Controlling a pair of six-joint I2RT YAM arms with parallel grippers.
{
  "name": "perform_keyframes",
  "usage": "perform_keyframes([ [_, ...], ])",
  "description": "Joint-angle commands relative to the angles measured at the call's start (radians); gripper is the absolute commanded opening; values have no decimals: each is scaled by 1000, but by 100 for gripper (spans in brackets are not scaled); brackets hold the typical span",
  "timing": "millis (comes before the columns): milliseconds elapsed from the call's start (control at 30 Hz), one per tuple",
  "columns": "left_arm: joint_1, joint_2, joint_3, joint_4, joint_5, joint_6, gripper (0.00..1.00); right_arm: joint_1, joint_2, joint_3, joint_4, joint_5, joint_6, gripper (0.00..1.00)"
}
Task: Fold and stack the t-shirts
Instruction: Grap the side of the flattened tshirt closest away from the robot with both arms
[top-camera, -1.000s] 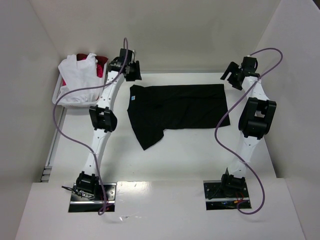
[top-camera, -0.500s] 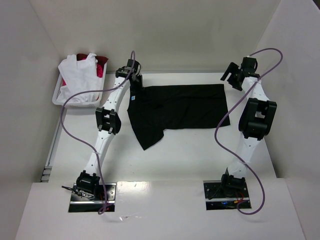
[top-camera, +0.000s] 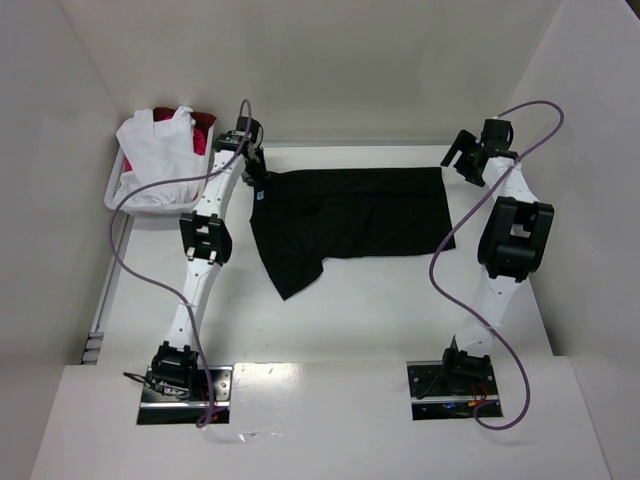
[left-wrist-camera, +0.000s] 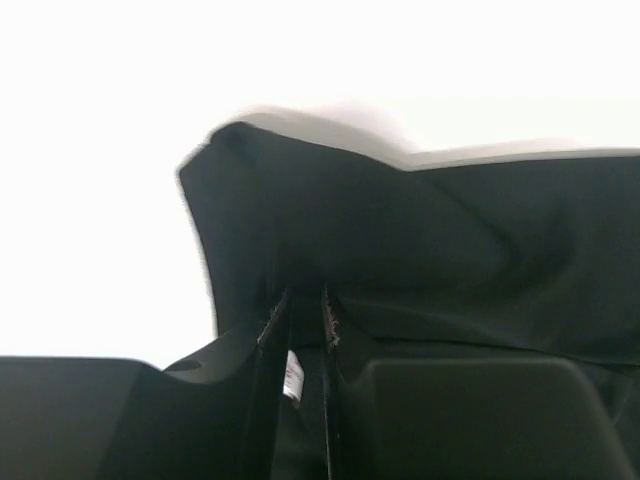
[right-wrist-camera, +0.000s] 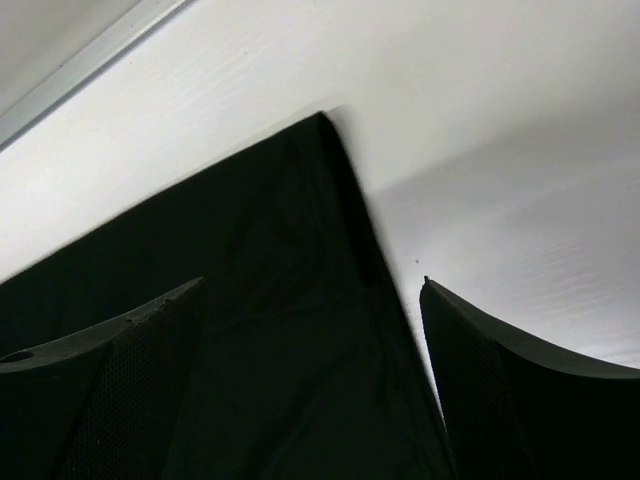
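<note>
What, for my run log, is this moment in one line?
left claw: shut on black shirt | right claw: open by its corner | white shirt, red shirt: in basket

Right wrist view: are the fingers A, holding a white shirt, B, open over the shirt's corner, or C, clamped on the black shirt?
B: the right fingers stand wide apart, with the corner of the black t-shirt lying ungripped between them.
</note>
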Motion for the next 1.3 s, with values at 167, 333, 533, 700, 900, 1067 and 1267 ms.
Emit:
perform_keyframes([
  [167, 72, -39, -51, -61, -42, 68, 32, 6, -116, -36, 55, 20, -16, 91],
  [333, 72, -68, -41, -61, -7, 86, 44, 6, -166, -67, 55, 20, -16, 91],
  [533, 35, -211, -41, -50, 2, 126, 83, 15, -218, -120, 17, -28, -16, 94],
  [700, -7, -366, -116, -81, -22, 135, 92, 24, -324, -252, 17, -28, -16, 100],
  [900, -73, -614, -259, -81, -50, 146, 95, 24, -470, -389, 42, -28, -7, 100],
  [1067, -167, -858, -479, -93, -145, 146, 99, 24, -614, -485, 54, -60, 16, 100],
  [1267, -213, -1364, -1099, 187, -214, 48, 99, 33, -750, -599, 75, -83, 36, 100],
])
